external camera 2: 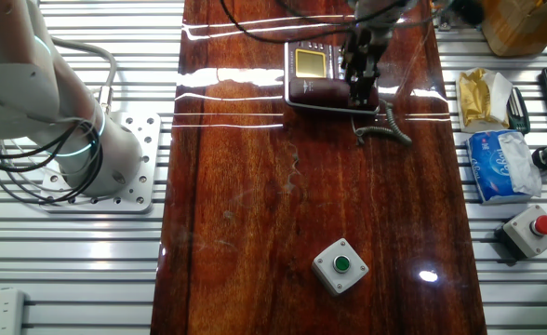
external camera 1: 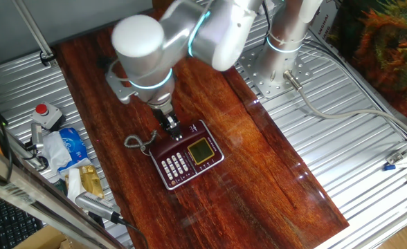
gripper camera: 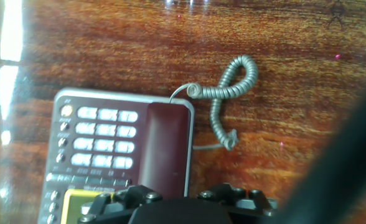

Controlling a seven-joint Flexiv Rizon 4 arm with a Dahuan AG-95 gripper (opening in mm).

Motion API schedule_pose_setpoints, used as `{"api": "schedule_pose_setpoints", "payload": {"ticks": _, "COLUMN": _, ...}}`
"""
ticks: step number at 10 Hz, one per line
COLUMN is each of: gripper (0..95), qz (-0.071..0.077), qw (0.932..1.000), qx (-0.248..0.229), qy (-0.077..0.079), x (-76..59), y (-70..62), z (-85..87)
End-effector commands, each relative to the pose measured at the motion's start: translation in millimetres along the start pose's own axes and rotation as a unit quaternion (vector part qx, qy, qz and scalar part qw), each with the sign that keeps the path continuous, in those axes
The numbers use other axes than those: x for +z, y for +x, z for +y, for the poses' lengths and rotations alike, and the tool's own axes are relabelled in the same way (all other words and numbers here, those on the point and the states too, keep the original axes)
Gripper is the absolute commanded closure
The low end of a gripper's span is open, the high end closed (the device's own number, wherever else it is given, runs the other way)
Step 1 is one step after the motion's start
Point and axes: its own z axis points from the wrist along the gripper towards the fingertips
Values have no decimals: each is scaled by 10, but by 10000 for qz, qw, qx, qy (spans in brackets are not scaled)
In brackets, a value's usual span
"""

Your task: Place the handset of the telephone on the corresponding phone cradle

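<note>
The hand hung right over the telephone, low on its far-left edge in one fixed view, wrist straight down — a stance that suited lowering something into a long slot. And there was the handset in the hand view, a slim maroon bar lying along the phone cradle, just beside the white keypad; it looked seated, or very nearly so. Whether the fingers were pinching it or had let go, I could not tell: only the dark finger mounts showed at the bottom of that view, and the arm hid the tips elsewhere. The grey curly cord trailed off the handset's far end and looped loose on the bench, slack enough not to tug the receiver. The yellow-green display faced up, unobstructed. My read was that the placing was about done, with only a clean lift-off left. No brand or lettering on the phone was legible; the key markings were too small.
</note>
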Motion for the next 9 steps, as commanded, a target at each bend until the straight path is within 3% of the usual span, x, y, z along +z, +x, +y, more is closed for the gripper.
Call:
{"api": "schedule_pose_setpoints", "payload": {"ticks": 1, "gripper": 570, "qz": 145, "qw": 9999, "qx": -4, "qy": 10, "x": -66, "y": 12, "z": 6}}
{"api": "schedule_pose_setpoints", "payload": {"ticks": 9, "gripper": 570, "qz": 243, "qw": 9997, "qx": -61, "qy": 0, "x": -65, "y": 13, "z": 7}}
